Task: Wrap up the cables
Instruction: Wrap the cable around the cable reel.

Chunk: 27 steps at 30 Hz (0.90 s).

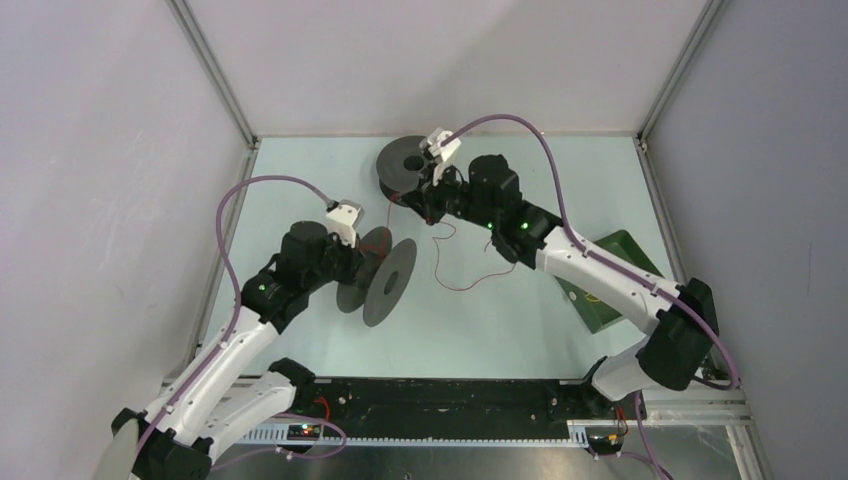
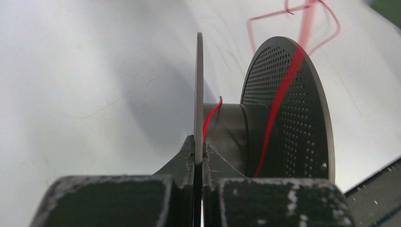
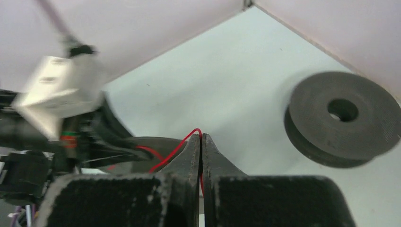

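- Left gripper (image 2: 198,147): clamped tight on the thin flange of the upright spool (image 2: 302,118), near left.
- Red cable (image 2: 279,99): one turn on that spool's hub, with slack loops on the table (image 1: 500,320) (mid-scene).
- Right gripper (image 3: 201,142): fully closed, pinching the red cable, far centre.
- Second spool (image 3: 340,120): lying flat, farthest back.

The spool (image 2: 288,109) looks like matt dark grey plastic, one flange pitted with fine holes. The red cable (image 2: 279,99) is smooth, slightly glossy. The pale bench (image 2: 94,71) is smooth, faintly scratched. The left hand (image 2: 198,153) is black, rough, scuffed whitish. The second spool (image 3: 321,127) is equally matt.
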{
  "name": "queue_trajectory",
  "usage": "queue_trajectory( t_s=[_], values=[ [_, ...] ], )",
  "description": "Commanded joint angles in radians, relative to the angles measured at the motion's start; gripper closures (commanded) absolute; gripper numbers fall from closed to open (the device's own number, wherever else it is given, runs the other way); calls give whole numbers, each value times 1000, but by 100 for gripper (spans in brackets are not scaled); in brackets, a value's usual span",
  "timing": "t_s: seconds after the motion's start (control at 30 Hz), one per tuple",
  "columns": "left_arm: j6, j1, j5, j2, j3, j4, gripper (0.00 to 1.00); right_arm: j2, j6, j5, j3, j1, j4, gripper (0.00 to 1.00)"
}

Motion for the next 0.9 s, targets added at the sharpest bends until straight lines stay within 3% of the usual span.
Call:
queue_trajectory(
  t_s=[0.0,0.23,0.5,0.87],
  values=[
    [41,-6,180,-60,18,38,100,31,7,-115,21,-73,-30,100],
    [-22,31,227,-107,81,-11,100,25,94,-214,-179,-152,68,100],
    [-187,201,359,-127,125,-20,100,49,128,-418,-321,-192,285,100],
    [-316,253,324,-150,180,-18,100,160,214,-560,-436,-220,589,90]
  ],
)
